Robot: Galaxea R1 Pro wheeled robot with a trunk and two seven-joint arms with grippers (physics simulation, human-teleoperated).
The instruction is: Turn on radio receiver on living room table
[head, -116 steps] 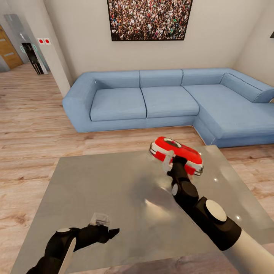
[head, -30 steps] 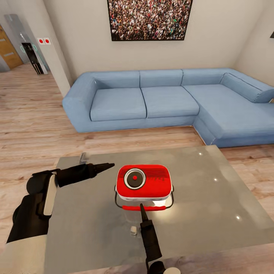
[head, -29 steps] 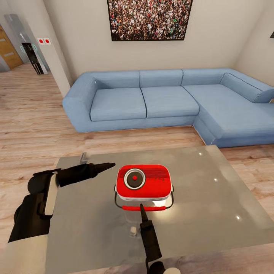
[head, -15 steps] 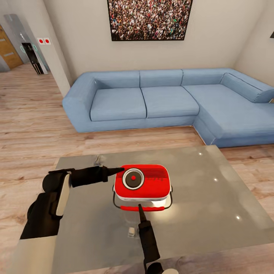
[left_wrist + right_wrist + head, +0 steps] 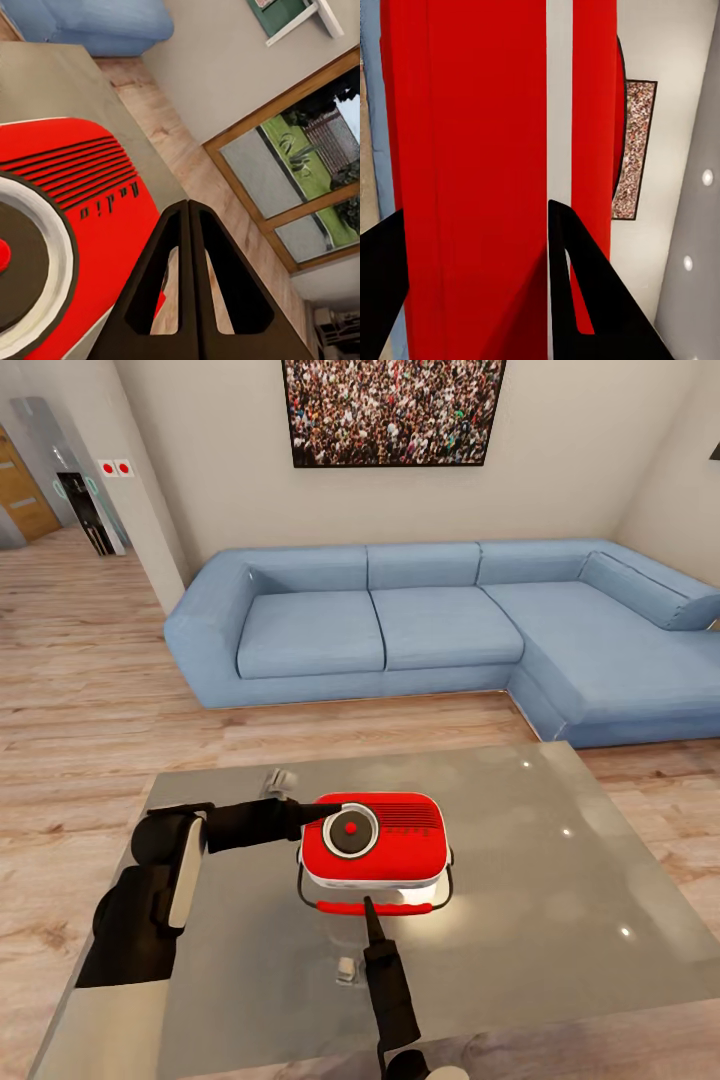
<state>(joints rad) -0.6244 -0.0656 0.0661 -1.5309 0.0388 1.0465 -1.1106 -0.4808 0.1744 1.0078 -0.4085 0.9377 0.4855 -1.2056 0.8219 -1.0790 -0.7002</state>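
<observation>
The red radio receiver [image 5: 385, 845] is held above the glossy grey table [image 5: 560, 880] with its white-ringed dial [image 5: 350, 829] facing up. Its thin wire handle loops round the near side. My left gripper [image 5: 335, 810] is shut, and its joined tips hover clear of the dial. The left wrist view shows the tips [image 5: 189, 202] just past the edge of the red face [image 5: 82, 187]. My right gripper [image 5: 368, 905] comes in from the near side. Its fingers [image 5: 585, 292] are spread around the radio's near edge [image 5: 472, 112].
A blue corner sofa [image 5: 440, 620] stands beyond the table under a crowd picture [image 5: 395, 410]. Light wood floor [image 5: 90, 690] surrounds the table, and a hallway opens at the far left. A window [image 5: 300, 172] appears in the left wrist view.
My left arm has swung right across the table until its shut tips neared the dial. The radio has shifted slightly left. Earlier, my right gripper carried it in from the far right.
</observation>
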